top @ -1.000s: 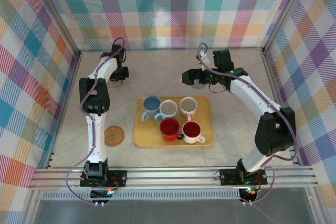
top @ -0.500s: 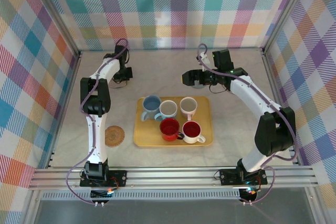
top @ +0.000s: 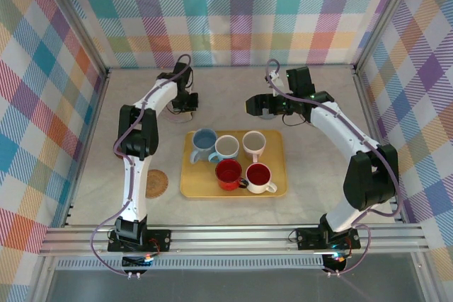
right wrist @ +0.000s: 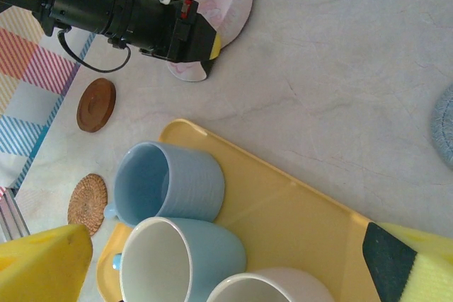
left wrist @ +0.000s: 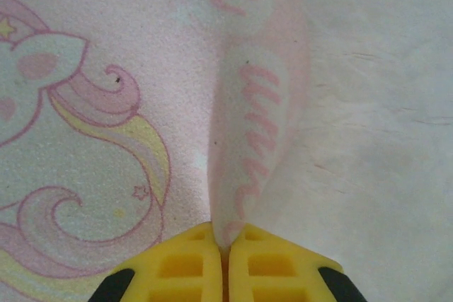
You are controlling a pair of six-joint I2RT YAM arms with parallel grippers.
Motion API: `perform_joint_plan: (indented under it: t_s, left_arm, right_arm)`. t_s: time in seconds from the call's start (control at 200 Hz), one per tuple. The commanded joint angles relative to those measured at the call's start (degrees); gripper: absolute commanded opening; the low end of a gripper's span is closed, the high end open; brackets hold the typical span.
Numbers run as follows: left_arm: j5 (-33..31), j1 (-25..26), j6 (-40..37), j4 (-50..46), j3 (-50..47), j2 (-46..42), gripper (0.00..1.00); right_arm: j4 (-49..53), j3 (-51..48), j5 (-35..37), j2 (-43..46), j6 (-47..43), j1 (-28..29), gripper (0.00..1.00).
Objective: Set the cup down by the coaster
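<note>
Five cups [top: 227, 148] stood on yellow tray [top: 186, 189], none lifted; left gripper [top: 190, 102] had swung right along far edge, closer to tray; right gripper [top: 258, 107] hung spread beyond tray.
Left wrist: jaws pressed together, pinching unicorn coaster [left wrist: 106, 125]; coaster being repositioned, cup step likely unstarted.
Right wrist: blue cup [right wrist: 166, 182] sat empty on tray; woven coaster [right wrist: 87, 203] lay off tray's corner.

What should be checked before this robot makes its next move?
1. Left tool shut on pink unicorn coaster: ok.
2. Right tool open, nothing in it: ok.
3. Five cups sitting on yellow tray: ok.
4. Pink unicorn coaster lying flat, released: not ok, its edge is pinched.
5. A cup picked for moving: not ok, none gripped.
6. Which cup is meant: cannot tell.
</note>
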State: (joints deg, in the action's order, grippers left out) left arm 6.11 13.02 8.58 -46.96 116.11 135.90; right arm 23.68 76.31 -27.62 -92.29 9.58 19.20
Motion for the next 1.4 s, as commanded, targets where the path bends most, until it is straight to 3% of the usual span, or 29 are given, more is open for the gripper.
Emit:
perform_joint_plan:
  t_s: [0.0,0.6,1.23,1.395]
  left_arm:
    - [3.3,1.5,-0.1,-3.2,3.0,-1.0,0.07]
    - [4.0,7.8,0.0,-7.0,12.3,4.7,0.09]
    - [9.4,10.4,4.3,-5.1,14.7,7.9,0.12]
    - [9.8,10.5,4.4,-5.7,15.1,8.5,0.17]
  right_arm:
    - [0.8,1.1,-0.1,-1.1,-1.4,0.3,0.99]
    - [1.4,1.3,1.1,-2.4,-1.3,0.3,0.99]
    - [2.0,2.7,3.5,-5.1,-0.1,0.2,0.99]
    - [2.3,3.1,3.9,-5.9,0.1,0.3,0.99]
